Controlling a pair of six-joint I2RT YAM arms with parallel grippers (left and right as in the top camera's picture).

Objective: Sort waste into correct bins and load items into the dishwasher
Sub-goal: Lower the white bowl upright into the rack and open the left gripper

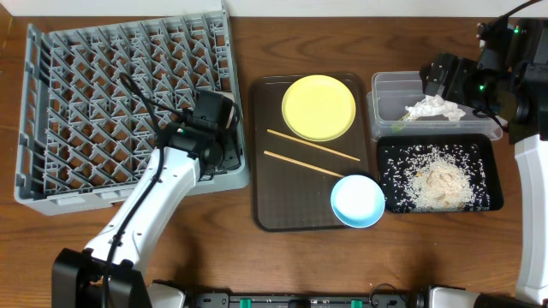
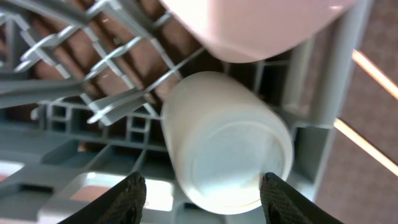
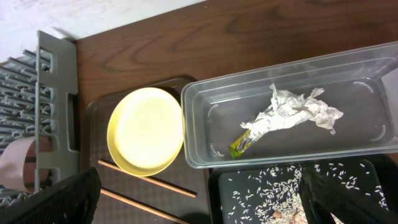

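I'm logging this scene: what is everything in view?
dish rack: one, grey, left side
cups: two, white, in dish rack
serving tray: one, dark brown, centre
plate: one, yellow, on serving tray
chopsticks: two, wooden, on serving tray
bowl: one, light blue, serving tray's near-right corner
tub: one, clear, far right
napkin: one, white, in the tub
wrapper: one, green-yellow, in the tub
black tray: one, glossy, near right
rice scraps: many, whitish, in black tray
left gripper: one, black, open astride one cup
right gripper: one, black, open, by the tub
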